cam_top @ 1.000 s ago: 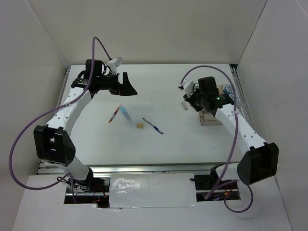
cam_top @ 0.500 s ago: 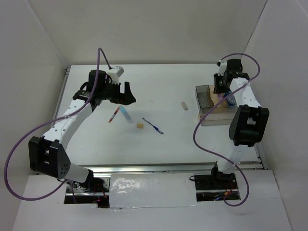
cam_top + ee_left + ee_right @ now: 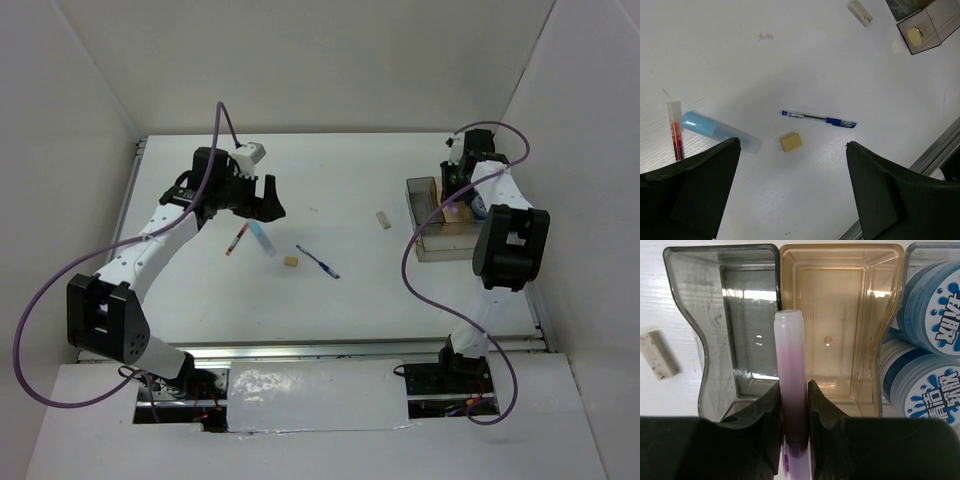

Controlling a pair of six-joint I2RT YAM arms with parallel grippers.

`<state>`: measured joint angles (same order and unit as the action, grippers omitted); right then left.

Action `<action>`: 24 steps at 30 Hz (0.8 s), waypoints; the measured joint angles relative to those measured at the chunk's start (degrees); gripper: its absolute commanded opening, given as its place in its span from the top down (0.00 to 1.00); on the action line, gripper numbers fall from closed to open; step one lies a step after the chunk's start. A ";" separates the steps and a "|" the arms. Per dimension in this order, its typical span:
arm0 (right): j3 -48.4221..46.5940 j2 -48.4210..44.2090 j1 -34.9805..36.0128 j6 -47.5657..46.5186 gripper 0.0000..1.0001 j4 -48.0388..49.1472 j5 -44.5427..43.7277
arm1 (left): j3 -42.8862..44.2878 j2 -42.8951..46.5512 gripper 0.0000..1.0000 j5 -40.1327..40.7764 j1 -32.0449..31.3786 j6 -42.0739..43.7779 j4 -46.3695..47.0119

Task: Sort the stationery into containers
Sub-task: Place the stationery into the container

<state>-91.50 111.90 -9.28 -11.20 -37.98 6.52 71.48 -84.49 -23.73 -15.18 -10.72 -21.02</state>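
Note:
My right gripper (image 3: 793,392) is shut on the pink bar (image 3: 790,350) and holds it upright over the divider between the smoky-grey section (image 3: 740,330) and the amber section (image 3: 840,325) of the clear tray (image 3: 432,250). Two blue-white rolls (image 3: 935,305) lie in the tray's right compartment. My left gripper (image 3: 790,200) is open and empty, hovering above the tan cube (image 3: 791,142), blue pen (image 3: 818,119), light-blue bar (image 3: 720,132) and red pen (image 3: 674,131) on the table. The beige block (image 3: 382,219) lies left of the tray.
The tray stands at the table's right edge, against the side rail. The loose items cluster in the middle-left (image 3: 291,261). White walls enclose the table on three sides. A metal rail (image 3: 935,150) runs along the near edge.
My right arm has swung from just left of the tray to above it, carrying the pink bar. My left gripper has sunk slightly, staying open.

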 measured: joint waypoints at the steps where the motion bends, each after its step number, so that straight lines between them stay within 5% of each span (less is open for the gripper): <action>1: 0.00 0.17 -0.07 0.00 0.85 0.20 -0.15 | 0.00 -0.13 0.01 0.00 0.00 0.04 0.00; 10: 0.00 2.34 -1.16 -0.70 0.78 2.19 -1.22 | 0.00 -0.17 0.01 0.35 -0.83 0.17 0.04; 12: 0.00 2.75 -1.27 -0.94 0.67 2.49 -1.51 | 0.00 -0.20 0.01 0.42 -0.92 0.26 0.02; 18: 0.00 2.99 -1.27 -1.73 0.53 3.39 -2.08 | 0.02 -0.20 0.01 0.59 -1.05 1.22 0.00; 24: -0.17 3.43 -1.38 -1.95 0.51 3.65 -2.95 | 0.11 -0.68 0.02 2.80 -1.05 1.51 -0.52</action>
<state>-91.68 115.33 -10.66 -13.15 -34.33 3.57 71.59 -85.17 -20.93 -16.23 -9.21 -21.54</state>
